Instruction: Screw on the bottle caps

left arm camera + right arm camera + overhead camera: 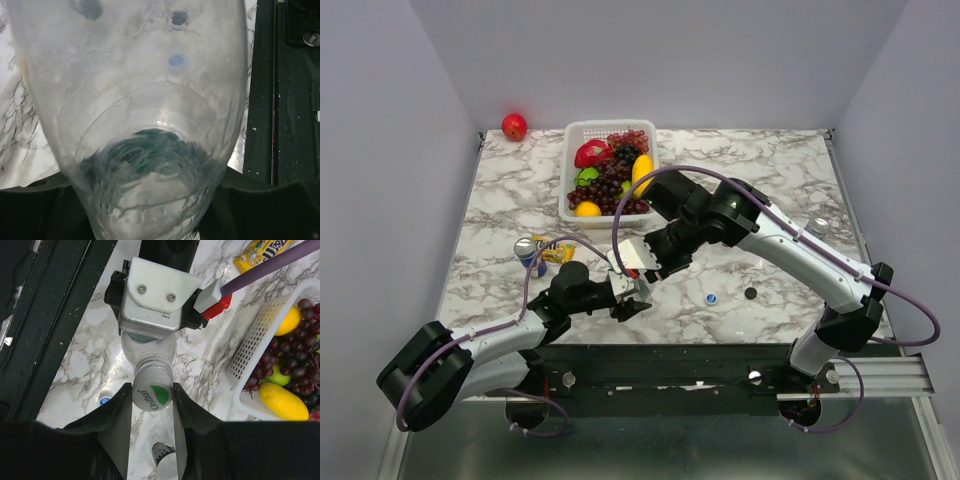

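Over the marble desk [770, 180], near its front edge, the left tool [145, 205] clamps a clear bottle [147, 347], seemingly empty, so light and crushable. The right tool [152, 407], nearly closed, pinches the white-green cap [152, 395] on its neck; grip that stiff, small cap by its ribbed rim.

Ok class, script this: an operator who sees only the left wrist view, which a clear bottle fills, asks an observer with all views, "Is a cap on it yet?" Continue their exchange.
Observer: Yes. The white-green cap sits on the neck of the bottle, pinched between the fingers of the right gripper.
Operator: What lies left of the bottle?
Observer: A drink can stands beside a yellow packet.
Operator: And farther back?
Observer: A white basket of fruit, beyond both arms.
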Action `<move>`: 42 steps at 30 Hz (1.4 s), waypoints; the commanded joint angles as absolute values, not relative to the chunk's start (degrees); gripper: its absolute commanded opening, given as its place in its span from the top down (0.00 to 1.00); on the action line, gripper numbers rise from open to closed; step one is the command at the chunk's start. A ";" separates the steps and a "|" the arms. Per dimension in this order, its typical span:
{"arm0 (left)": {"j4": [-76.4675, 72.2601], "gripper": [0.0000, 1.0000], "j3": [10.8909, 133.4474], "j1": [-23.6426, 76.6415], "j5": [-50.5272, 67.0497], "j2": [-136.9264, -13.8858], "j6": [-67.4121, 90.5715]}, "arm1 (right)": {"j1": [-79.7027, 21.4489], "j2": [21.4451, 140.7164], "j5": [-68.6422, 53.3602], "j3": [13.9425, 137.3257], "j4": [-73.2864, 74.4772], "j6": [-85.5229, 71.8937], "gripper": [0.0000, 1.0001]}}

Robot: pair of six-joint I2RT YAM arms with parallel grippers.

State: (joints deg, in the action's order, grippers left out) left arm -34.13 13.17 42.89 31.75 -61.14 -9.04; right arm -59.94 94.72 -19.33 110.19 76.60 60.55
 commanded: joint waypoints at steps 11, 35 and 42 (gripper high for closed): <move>-38.32 1.00 13.10 43.59 35.16 -60.12 -10.55 | -60.47 95.01 -17.67 108.37 76.21 62.05 0.69; -38.50 1.00 12.13 43.59 34.37 -59.59 -10.37 | -61.17 95.01 -16.70 106.79 71.72 56.95 0.70; -40.08 1.00 12.04 43.59 31.82 -59.06 -13.01 | -61.08 98.17 -17.67 108.63 78.39 57.66 0.68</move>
